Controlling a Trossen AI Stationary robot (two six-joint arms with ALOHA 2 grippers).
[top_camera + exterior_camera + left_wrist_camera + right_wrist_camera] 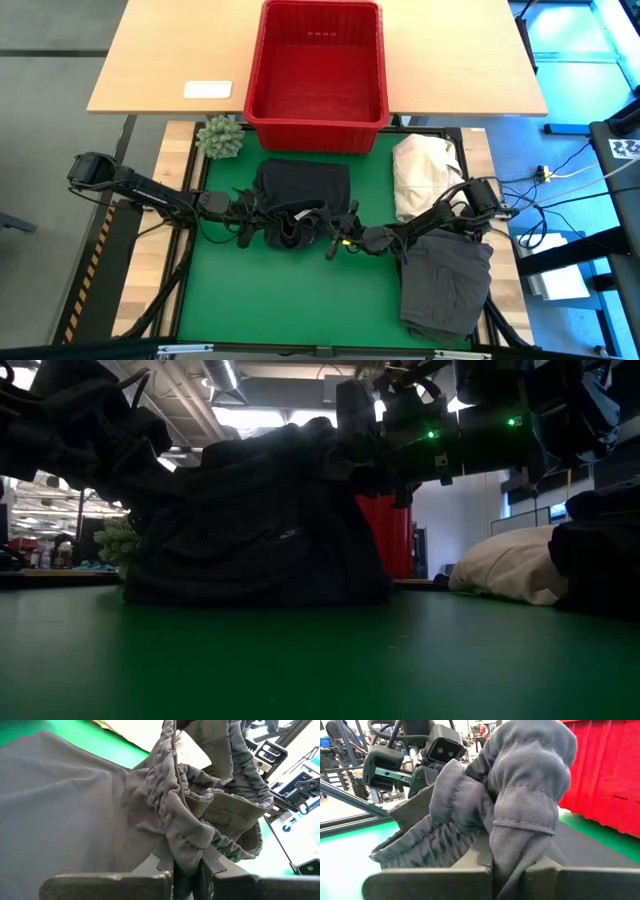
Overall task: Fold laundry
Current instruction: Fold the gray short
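Black shorts [300, 195] lie at the middle of the green mat [260, 290] in the high view, the red basket [318, 70] at their twelve o'clock, with the left gripper [262, 218] at nine o'clock and the right gripper [340, 238] at three o'clock of the bunched waistband. Low down, the garment [260, 530] rises off the mat as a dark mound between both arms. Each wrist view shows jaws pinched tight on ribbed waistband: left [186, 862], right [512, 855].

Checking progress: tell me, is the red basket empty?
Empty: the high view shows the red basket's bare floor, no cloth inside.
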